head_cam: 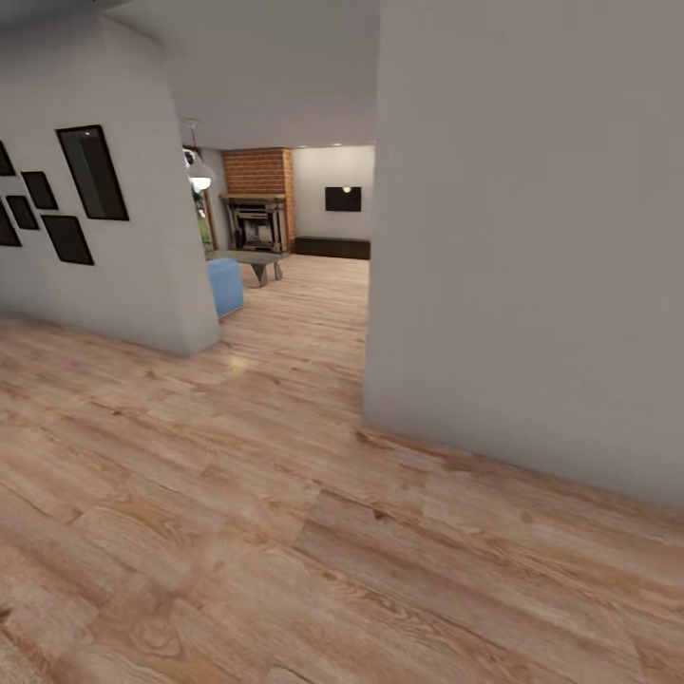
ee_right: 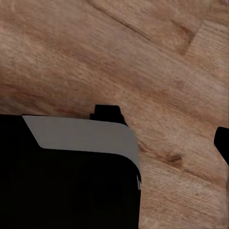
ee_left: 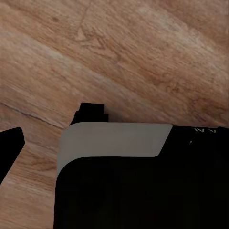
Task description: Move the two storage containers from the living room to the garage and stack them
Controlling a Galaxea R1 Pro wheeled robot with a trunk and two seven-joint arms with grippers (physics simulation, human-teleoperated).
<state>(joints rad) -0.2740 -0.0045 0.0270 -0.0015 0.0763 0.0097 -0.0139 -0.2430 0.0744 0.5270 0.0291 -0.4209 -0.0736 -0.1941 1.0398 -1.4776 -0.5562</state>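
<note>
- Facing the living room [head_cam: 285, 228] through a hallway opening, no containers are seen; presumably they are inside.
- Gripper opening cannot be determined from either wrist view.
- Rigid, light bins are expected; opposite rims should be gripped.

The blue sofa [head_cam: 225, 285] is largely hidden behind the left wall [head_cam: 142, 266]. The brick fireplace [head_cam: 258, 204] is too distant for detail. In both wrist views, finger spacing is obscured by the dark gripper bodies.
</note>
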